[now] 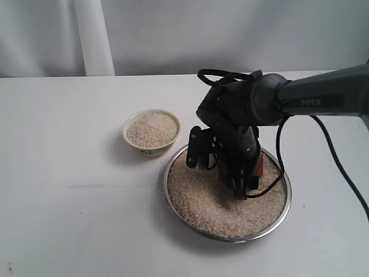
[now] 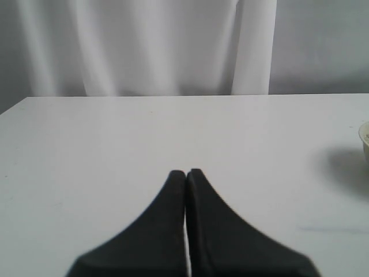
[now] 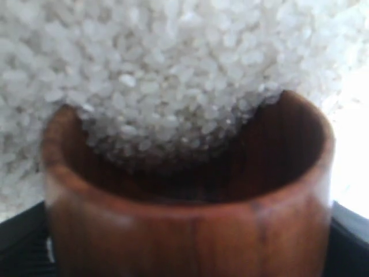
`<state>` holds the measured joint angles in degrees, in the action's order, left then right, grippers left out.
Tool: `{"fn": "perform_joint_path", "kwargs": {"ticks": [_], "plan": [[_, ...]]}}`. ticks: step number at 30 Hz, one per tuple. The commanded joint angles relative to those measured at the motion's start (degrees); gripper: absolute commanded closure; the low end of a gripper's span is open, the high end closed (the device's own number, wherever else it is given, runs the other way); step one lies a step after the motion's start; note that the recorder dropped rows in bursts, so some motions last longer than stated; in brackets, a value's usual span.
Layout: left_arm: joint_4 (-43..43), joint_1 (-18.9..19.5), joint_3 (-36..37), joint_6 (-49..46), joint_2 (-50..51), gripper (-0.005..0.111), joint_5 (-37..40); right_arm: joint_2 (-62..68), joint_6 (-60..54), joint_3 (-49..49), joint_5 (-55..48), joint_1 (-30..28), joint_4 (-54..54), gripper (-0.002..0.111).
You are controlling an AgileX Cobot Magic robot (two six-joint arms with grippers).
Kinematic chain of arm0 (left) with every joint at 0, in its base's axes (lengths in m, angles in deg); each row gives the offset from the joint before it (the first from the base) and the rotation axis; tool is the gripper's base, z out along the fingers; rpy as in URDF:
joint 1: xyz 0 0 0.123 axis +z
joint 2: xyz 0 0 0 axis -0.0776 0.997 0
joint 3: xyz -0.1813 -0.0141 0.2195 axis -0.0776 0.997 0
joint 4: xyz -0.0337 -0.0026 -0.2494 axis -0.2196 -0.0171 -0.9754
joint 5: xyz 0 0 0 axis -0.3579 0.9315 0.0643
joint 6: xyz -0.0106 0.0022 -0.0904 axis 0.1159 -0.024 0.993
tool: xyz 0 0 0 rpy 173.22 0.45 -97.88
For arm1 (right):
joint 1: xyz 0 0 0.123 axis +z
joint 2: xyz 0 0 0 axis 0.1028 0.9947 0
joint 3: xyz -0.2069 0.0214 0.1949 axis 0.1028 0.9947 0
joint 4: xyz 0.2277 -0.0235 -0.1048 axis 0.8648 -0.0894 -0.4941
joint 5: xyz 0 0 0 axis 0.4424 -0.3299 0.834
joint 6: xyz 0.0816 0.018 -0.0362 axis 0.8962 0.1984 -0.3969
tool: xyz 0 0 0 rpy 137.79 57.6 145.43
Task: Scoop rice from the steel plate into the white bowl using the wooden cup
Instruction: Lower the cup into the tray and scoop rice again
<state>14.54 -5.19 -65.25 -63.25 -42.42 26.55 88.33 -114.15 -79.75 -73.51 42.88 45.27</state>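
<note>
The steel plate (image 1: 168,195) holds a broad bed of rice (image 1: 202,205) at the front right of the table. My right gripper (image 1: 245,180) reaches down into it, shut on the wooden cup (image 1: 259,164), of which only a reddish-brown sliver shows in the exterior view. In the right wrist view the wooden cup (image 3: 190,231) lies tipped with its mouth pushed into the rice (image 3: 173,69), and grains spill over its rim into the dark inside. The white bowl (image 1: 147,152) stands left of the plate, full of rice (image 1: 151,128). My left gripper (image 2: 185,173) is shut over bare table.
A black cable (image 1: 337,161) hangs from the right arm (image 1: 323,98) toward the table's right edge. A pale curtain (image 1: 95,34) backs the table. The bowl's edge (image 2: 365,138) shows at the side of the left wrist view.
</note>
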Motion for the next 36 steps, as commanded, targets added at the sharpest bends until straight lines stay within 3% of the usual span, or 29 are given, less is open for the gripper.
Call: {"fn": "perform_joint_path", "kwargs": {"ticks": [1,19,29,36], "plan": [[0.02,-0.15,0.09,0.22,-0.14,0.107,-0.33,3.01,0.34,0.71,7.75,-0.29,6.54,0.108],[0.02,-0.15,0.09,0.22,-0.14,0.107,-0.33,2.89,0.34,1.55,10.44,-0.38,8.52,0.108],[0.02,-0.15,0.09,0.22,-0.14,0.107,-0.33,-2.19,0.81,13.98,25.43,-3.41,10.37,0.108],[0.02,-0.15,0.09,0.22,-0.14,0.107,-0.33,-3.40,0.65,15.74,33.70,-5.80,14.32,0.108]]}}
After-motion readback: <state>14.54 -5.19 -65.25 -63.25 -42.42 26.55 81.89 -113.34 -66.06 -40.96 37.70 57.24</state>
